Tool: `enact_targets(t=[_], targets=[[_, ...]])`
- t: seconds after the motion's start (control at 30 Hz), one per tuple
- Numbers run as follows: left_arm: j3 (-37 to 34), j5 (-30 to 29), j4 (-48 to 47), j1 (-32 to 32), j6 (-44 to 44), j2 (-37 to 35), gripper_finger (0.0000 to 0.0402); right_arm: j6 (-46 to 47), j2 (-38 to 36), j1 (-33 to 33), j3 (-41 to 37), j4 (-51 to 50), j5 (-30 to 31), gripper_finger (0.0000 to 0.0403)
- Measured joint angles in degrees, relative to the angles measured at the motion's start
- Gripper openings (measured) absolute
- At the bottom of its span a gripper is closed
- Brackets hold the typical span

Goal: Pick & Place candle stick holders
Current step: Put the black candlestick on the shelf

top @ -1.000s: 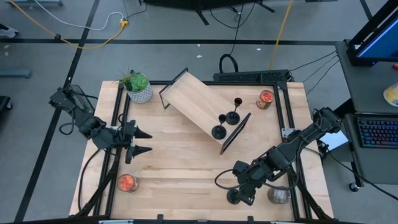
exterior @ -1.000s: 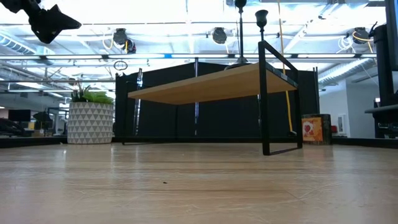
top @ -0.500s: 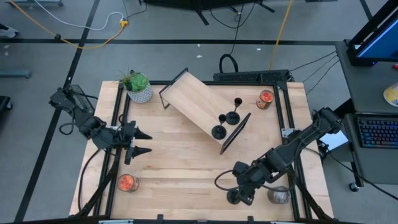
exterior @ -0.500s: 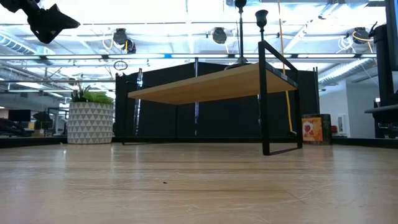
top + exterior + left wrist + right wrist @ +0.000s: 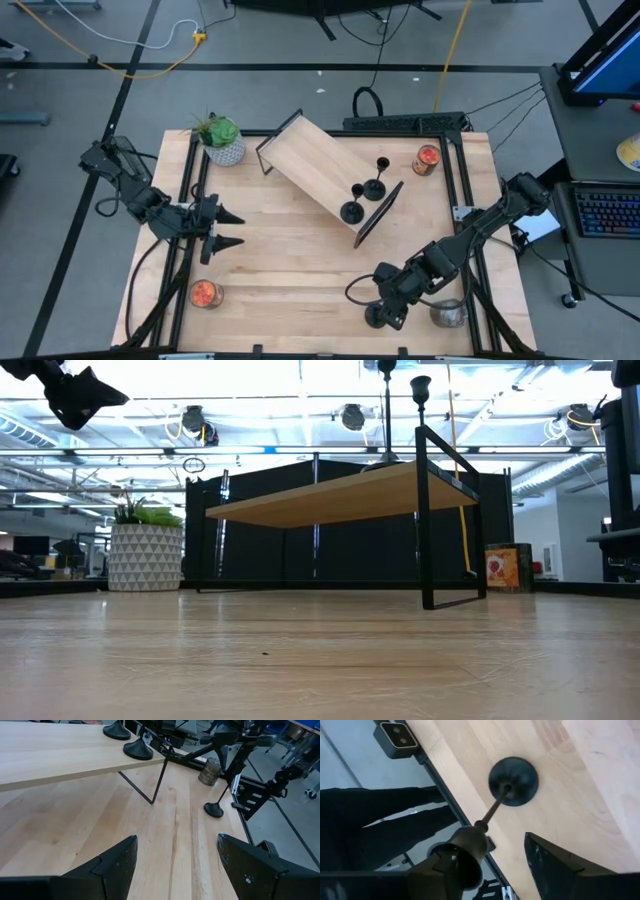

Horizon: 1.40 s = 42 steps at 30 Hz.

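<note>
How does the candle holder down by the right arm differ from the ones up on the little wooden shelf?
The lone candle holder stands on the table near its front edge, under the right gripper; the two shelf holders stand raised on the shelf. It stands alone; they cluster. All are black, with disc bases.

In the low view, one of the candle stick holders (image 5: pixel 420 390) on the raised shelf (image 5: pixel 340 495) is cut off by the top edge; their bases stay hidden behind the shelf board.

Honestly no text I can read anywhere here (checked every view). The red jar (image 5: pixel 501 567) behind the shelf (image 5: pixel 330 497) has some kind of label, but it's too small to make out.
</note>
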Motion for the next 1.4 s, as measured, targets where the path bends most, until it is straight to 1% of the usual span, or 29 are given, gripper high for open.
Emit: enact_targets(t=[0.13,0.33,0.37,0.5,0.57,0.7,0.77,0.8,0.87,0.97,1.2,1.4], targets=[[0.0,0.0,0.0,0.0,-0.1,0.0,0.0282,0.0,0.0,-0.1,-0.5,1.1,0.1,0.0128],[0.0,0.0,0.0,0.0,-0.2,0.0,0.0282,-1.0,-0.2,-0.4,-0.4,1.5,0.1,0.0023],[0.0,0.0,0.0,0.0,-0.2,0.0,0.0283,-1.2,-0.4,-0.5,-0.5,0.9,0.2,0.0016],[0.0,0.0,0.0,0.0,-0.2,0.0,0.0282,-0.7,-0.4,-0.6,-0.3,2.2,-0.4,0.0014],[0.0,0.0,0.0,0.0,-0.2,0.1,0.0283,-0.7,-0.5,-0.9,-0.5,5.7,-1.7,0.0012],[0.0,0.0,-0.1,0.0,-0.2,0.1,0.0282,-1.9,-1.7,-2.2,-0.2,12.4,-1.7,0.0012],[0.0,0.0,-0.2,0.0,-0.2,0.1,0.0282,-4.1,-1.9,-3.1,1.5,15.7,-1.4,0.0012],[0.0,0.0,-0.2,0.0,-0.1,0.1,0.0282,-5.4,-2.0,-3.8,2.5,15.8,-1.3,0.0012],[0.0,0.0,-0.2,0.0,-0.1,0.0,0.0283,-8.4,-2.2,-5.6,5.1,14.8,-1.3,0.0012],[0.0,0.0,-0.2,0.0,-0.1,0.1,0.0282,-14.8,-2.2,-8.6,11.1,12.8,-1.2,0.0012],[0.0,0.0,-0.2,0.0,-0.2,0.1,0.0282,-31.1,-2.2,-16.9,29.3,-0.4,-1.3,0.0011],[0.0,0.0,-0.2,0.0,-0.2,0.1,0.0282,-44.8,-2.3,-25.7,45.7,-12.5,-1.2,0.0011]])
